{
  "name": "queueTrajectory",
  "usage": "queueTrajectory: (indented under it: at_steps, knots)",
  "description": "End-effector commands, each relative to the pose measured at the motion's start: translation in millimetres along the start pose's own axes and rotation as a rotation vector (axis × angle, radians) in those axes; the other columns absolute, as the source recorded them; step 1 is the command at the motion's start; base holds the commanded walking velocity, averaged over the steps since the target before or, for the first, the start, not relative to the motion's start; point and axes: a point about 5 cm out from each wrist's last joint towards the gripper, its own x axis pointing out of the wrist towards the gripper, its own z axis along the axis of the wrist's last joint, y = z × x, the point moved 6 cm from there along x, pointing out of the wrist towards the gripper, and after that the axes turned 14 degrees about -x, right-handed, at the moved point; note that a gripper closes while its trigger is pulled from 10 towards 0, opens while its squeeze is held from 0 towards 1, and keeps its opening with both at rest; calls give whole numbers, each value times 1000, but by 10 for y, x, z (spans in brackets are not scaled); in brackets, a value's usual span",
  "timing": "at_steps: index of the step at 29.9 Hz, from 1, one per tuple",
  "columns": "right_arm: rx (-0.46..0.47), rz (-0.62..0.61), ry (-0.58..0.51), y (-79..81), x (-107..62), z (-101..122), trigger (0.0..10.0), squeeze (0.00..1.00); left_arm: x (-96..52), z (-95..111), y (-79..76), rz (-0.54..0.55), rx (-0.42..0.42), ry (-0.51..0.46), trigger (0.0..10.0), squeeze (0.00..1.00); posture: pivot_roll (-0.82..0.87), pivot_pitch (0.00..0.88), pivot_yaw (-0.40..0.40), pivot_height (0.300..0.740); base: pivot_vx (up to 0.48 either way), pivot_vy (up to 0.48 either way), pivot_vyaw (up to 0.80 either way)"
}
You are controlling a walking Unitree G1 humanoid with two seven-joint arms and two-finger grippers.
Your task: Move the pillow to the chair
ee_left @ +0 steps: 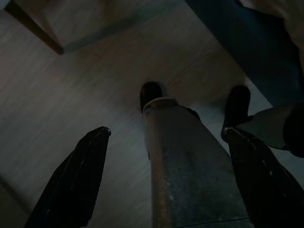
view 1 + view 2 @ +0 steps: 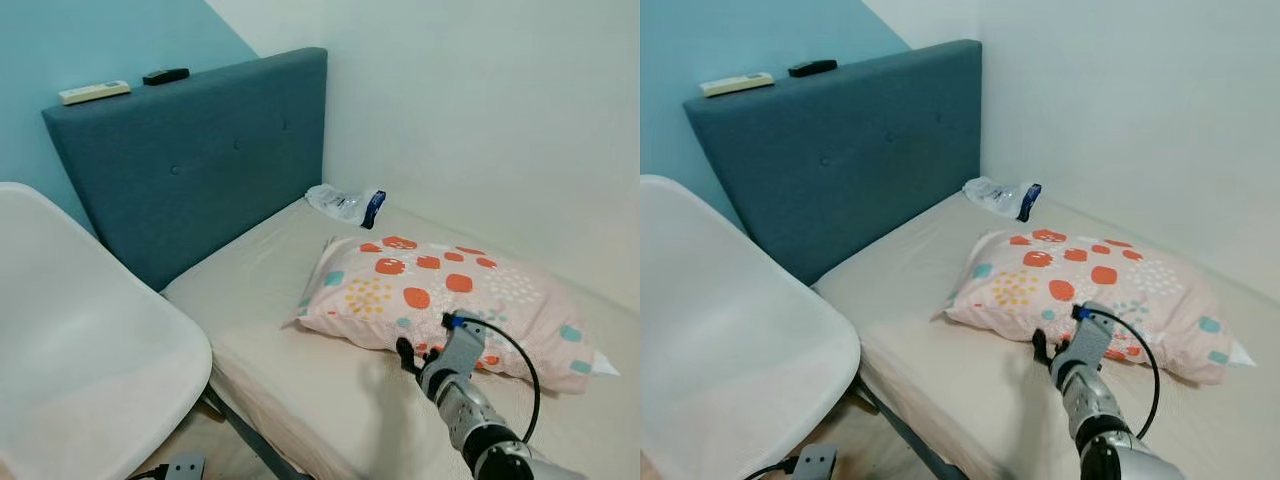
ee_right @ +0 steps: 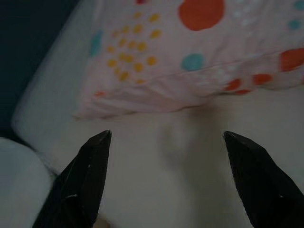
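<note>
Right wrist view: right gripper (image 3: 166,178), fingers (image 3: 83,183) spread wide, hovers near the pillow (image 3: 190,52).

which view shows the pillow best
The left eye view: the whole pillow lies on the bed, with the right gripper at its near edge. The right eye view matches it. The right wrist view catches one corner.

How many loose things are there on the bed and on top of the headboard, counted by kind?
Pillow: 1
Clear plastic bag: 1
White remote control: 1
Black remote control: 1
Total: 4
</note>
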Motion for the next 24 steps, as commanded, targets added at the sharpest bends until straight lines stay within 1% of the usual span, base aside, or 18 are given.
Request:
queueTrajectory:
  at_steps: [1, 2, 3, 4, 5, 6, 7, 8, 12, 13, 14, 16, 19, 20, 21, 23, 24]
  knots:
    - [241, 15, -93, -36, 27, 264, 10000, 0, 4, 209, 34, 3, 42, -76, 10000, 0, 50, 0, -22, 740, 0, 0, 0]
    - [309, 4, -112, -85, 25, 310, 10000, 0, 6, 305, 8, -2, 81, -108, 10000, 0, 51, 0, -22, 740, 0, 0, 0]
    - [349, -6, -123, -126, 21, 335, 10000, 0, 7, 394, -15, -7, 116, -137, 10000, 0, 53, 0, -20, 740, 0, 0, 0]
    - [349, -6, -123, -126, 21, 335, 10000, 0, 7, 394, -15, -7, 116, -137, 10000, 0, 53, 0, -20, 740, 0, 0, 0]
    - [388, -35, -114, -201, 13, 329, 10000, 0, 0, 575, -56, -15, 175, -198, 10000, 0, 57, 0, -14, 740, 0, 0, 0]
    - [400, -44, -106, -221, 11, 317, 10000, 0, -5, 629, -67, -18, 192, -218, 10000, 0, 57, 0, -12, 740, 0, 0, 0]
    - [400, -44, -106, -221, 11, 317, 10000, 0, -5, 629, -67, -18, 192, -218, 10000, 0, 57, 0, -12, 740, 0, 0, 0]
    - [405, -70, -111, -293, 1, 338, 10000, 0, -25, 828, -121, -31, 250, -286, 10000, 0, 61, 0, -9, 730, 0, 0, 0]
    - [426, -94, -157, -409, -17, 463, 10000, 0, -75, 1116, -271, -80, 341, -386, 10000, 0, 65, 0, 2, 710, 0, 0, 0]
    - [426, -94, -157, -409, -17, 463, 10000, 0, -75, 1116, -271, -80, 341, -386, 10000, 0, 65, 0, 2, 710, 0, 0, 0]
    - [445, -92, -185, -450, -25, 537, 10000, 0, -103, 1213, -351, -105, 366, -428, 10000, 0, 65, 0, 9, 700, 0, 0, 0]
    - [456, -89, -196, -465, -29, 566, 10000, 0, -117, 1250, -390, -119, 375, -447, 10000, 0, 65, 0, 9, 690, 0, 0, 0]
    - [468, -81, -235, -491, -36, 681, 10000, 0, -156, 1305, -517, -164, 423, -492, 10000, 0, 69, 0, 30, 675, 0, 0, 0]
    - [468, -81, -235, -491, -36, 681, 10000, 0, -156, 1305, -517, -164, 423, -492, 10000, 0, 69, 0, 30, 675, 0, 0, 0]
    - [480, -83, -255, -513, -42, 735, 10000, 0, -170, 1280, -594, -193, 458, -503, 10000, 0, 70, 0, 37, 665, 0, 0, 0]
    - [483, -83, -259, -519, -44, 745, 10000, 0, -172, 1272, -610, -199, 466, -505, 10000, 0, 70, 0, 37, 660, 0, 0, 0]
    - [505, -78, -281, -533, -50, 798, 10000, 0, -167, 1218, -573, -198, 472, -496, 10000, 0, 76, 14, 49, 650, 0, 0, 0]
